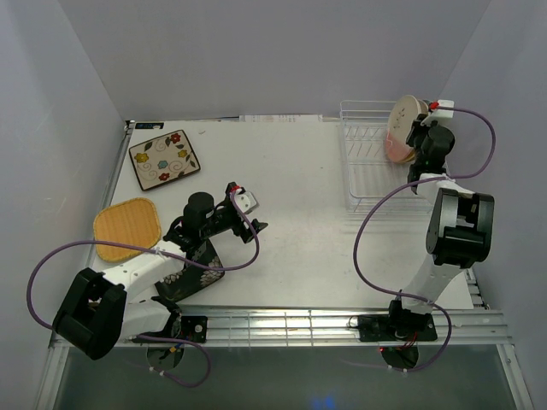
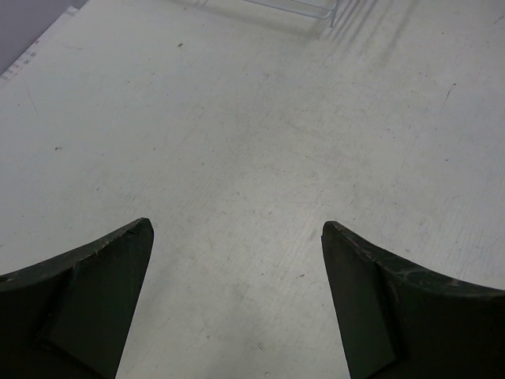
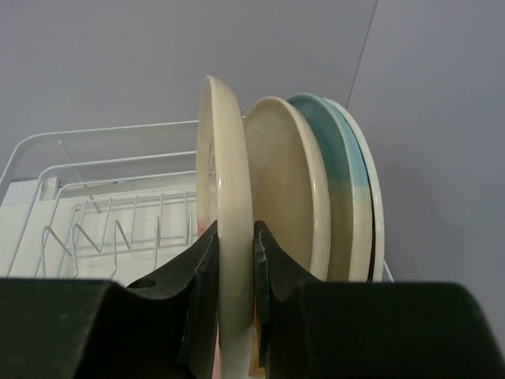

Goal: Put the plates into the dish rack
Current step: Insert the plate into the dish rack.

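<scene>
My right gripper [image 1: 416,141] is shut on the rim of a round cream plate with a pink half [image 1: 398,130], held upright at the right end of the white wire dish rack [image 1: 363,166]. In the right wrist view the jaws [image 3: 237,245] pinch this plate [image 3: 225,174]; behind it stand a cream plate [image 3: 288,189] and a teal-rimmed plate [image 3: 343,178]. My left gripper [image 1: 244,202] is open and empty over bare table [image 2: 237,229]. The flowered cream square plate [image 1: 164,159], the orange-yellow plate [image 1: 126,228] and the black floral plate [image 1: 192,269], partly under my left arm, lie on the table at the left.
The rack's left part shows bare tines [image 3: 118,229]. A corner of the rack shows at the top of the left wrist view [image 2: 292,8]. Grey walls close in the table on the left, back and right. A metal rail [image 1: 299,325] runs along the near edge.
</scene>
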Motion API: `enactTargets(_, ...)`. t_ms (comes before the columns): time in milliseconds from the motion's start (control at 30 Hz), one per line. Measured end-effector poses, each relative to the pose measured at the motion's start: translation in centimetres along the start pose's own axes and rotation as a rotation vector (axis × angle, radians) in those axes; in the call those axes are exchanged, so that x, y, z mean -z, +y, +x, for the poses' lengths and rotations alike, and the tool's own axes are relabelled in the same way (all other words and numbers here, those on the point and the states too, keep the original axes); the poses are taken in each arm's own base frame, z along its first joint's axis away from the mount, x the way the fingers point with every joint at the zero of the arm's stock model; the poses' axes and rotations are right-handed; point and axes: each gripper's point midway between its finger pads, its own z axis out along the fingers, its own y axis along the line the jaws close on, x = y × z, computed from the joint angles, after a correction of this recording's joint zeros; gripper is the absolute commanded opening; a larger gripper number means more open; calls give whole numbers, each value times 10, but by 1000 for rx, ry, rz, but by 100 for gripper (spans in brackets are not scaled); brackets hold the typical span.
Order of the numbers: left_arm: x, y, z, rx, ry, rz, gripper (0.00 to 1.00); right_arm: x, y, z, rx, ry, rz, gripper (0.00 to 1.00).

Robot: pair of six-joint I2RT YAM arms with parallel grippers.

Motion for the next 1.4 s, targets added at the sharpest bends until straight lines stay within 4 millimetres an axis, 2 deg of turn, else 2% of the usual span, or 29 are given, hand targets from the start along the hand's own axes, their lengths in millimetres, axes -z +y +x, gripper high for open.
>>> enactTargets(200, 0, 0, 0, 0, -1, 0, 98, -1, 0, 17, -13, 30, 4, 8)
enactTargets(533, 1, -2, -1, 1, -2, 9, 98, 2, -2, 23, -32, 21, 28, 15)
enactTargets(667, 1, -2, -1, -6, -4, 18, 98, 1, -4, 26, -46, 22, 38, 20)
enactTargets(833, 2, -4, 0, -13, -2, 29, 98, 0, -3, 28, -62, 21, 42, 31)
enactTargets(900, 2, -5, 1, -11, 2, 33, 98, -1, -4, 25, -62, 13, 49, 33)
enactTargets(967, 2, -6, 2, -8, 6, 38, 98, -4, -6, 17, -64, -10, 57, 39)
enactTargets(1000, 2, -6, 2, -8, 7, 39, 98, -5, -7, 13, -67, -21, 61, 46)
enactTargets(1067, 2, -7, 2, -8, 6, 41, 98, -6, -8, 8, -73, -34, 68, 50)
enactTargets(1167, 2, -7, 2, -7, 7, 42, 98, -8, -9, 3, -78, -39, 76, 53)
enactTargets(1267, 2, -7, 3, -6, 10, 42, 98, -5, -11, -3, -87, -32, 97, 61)
enactTargets(1300, 2, -8, 3, -5, 11, 43, 98, -3, -11, -7, -93, -32, 104, 68)
enactTargets(1400, 2, -8, 4, -4, 12, 43, 98, 4, -9, -27, -117, -41, 120, 72)
